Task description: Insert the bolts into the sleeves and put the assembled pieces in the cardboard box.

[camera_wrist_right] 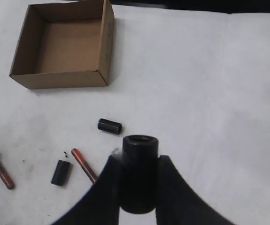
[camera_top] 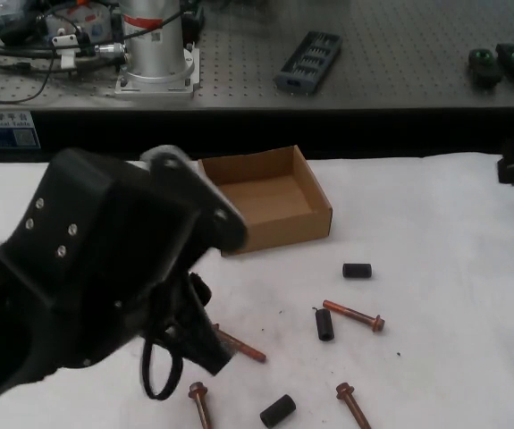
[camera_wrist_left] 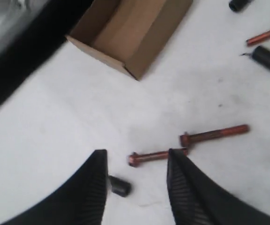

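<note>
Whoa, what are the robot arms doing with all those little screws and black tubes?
The right gripper has its fingers shut on one black sleeve, held above the bench. The left gripper is open well above a copper bolt. More bolts and sleeves lie loose, and the cardboard box has nothing in it.

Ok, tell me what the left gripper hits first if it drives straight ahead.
Probably the copper-coloured flanged bolt lying well below the open fingers of the left gripper, though depth is unclear. A short black sleeve sits below one finger.
</note>
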You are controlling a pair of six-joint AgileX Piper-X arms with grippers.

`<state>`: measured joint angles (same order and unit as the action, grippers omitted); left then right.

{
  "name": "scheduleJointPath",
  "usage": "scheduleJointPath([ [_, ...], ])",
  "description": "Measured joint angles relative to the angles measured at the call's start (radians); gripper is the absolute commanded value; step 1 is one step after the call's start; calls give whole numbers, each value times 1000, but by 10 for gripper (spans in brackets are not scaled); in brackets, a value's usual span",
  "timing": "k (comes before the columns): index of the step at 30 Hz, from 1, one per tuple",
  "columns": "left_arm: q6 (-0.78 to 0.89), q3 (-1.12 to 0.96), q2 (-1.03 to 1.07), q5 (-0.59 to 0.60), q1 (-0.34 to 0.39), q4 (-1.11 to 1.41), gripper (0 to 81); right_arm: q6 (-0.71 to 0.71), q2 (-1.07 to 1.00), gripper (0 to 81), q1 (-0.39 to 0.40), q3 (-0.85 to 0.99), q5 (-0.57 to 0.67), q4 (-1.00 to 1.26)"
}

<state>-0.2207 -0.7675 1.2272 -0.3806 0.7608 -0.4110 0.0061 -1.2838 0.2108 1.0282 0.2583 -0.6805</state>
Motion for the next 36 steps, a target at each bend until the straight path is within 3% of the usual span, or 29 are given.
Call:
scheduleJointPath([
  [2,101,0,0,43,-11,-22,302,0,5,54,0,-56,93,73],
  [5,339,0,0,163,-40,-58,302,0,18,54,0,-96,128,120],
  [10,692,0,48,402,-173,-64,309,0,60,54,0,-164,147,197],
  [16,851,0,157,541,-199,-76,376,0,138,54,0,-191,153,259],
  [22,918,0,270,564,-172,-113,402,138,167,54,0,-191,154,274],
  [36,1060,0,332,511,-122,-81,402,176,167,54,0,-191,154,274],
])
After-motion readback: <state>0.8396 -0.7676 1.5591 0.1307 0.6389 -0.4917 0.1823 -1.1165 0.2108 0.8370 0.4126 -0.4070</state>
